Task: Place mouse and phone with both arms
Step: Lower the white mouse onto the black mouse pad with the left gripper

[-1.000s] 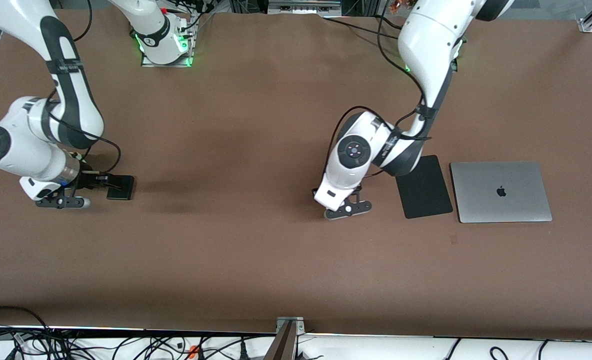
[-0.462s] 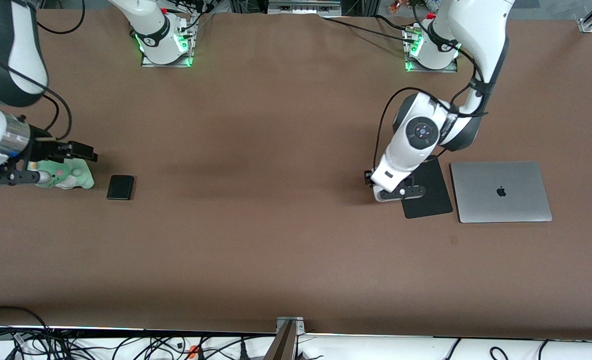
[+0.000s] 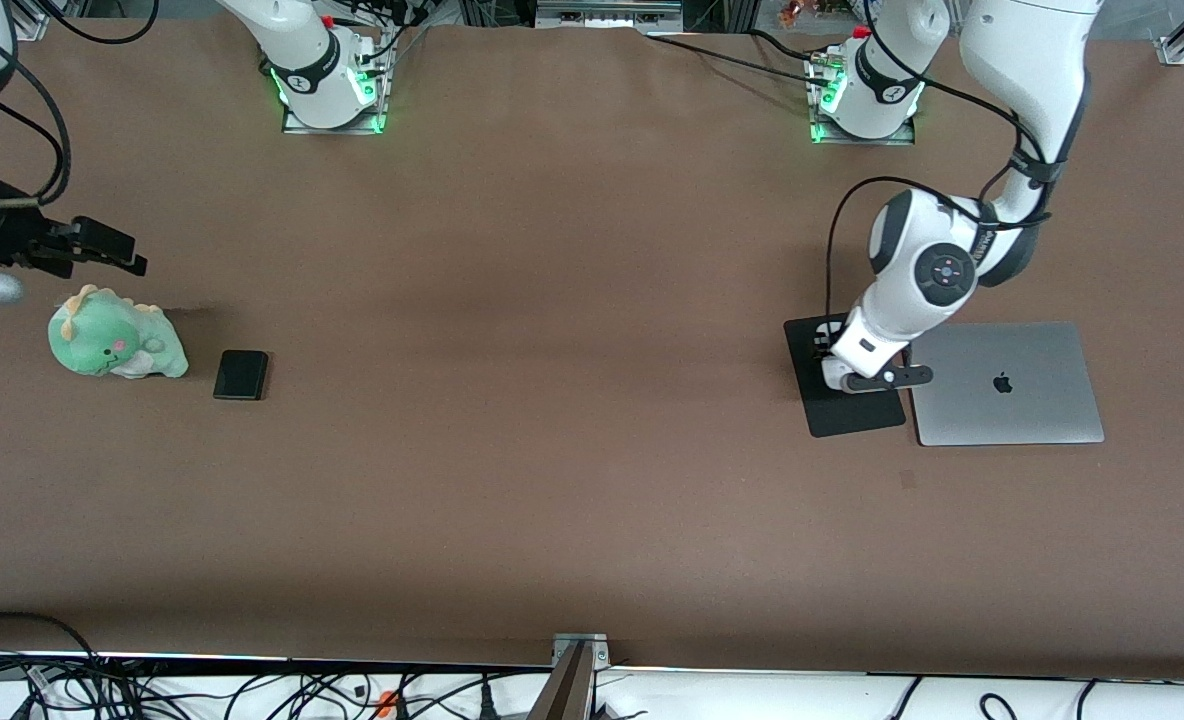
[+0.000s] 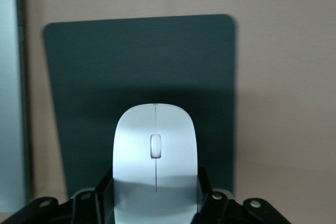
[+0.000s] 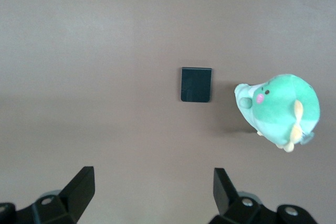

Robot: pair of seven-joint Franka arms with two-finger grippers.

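Hovering over the desk at the right arm's end, right tool has its fingers spread wide, nothing in them. Green plush dinosaur sits on the desk there, phone just beside it, lying flat toward the middle. Left tool is clamped on the mouse, above the black pad. Closed silver laptop lies just beside the pad, toward the left arm's end.
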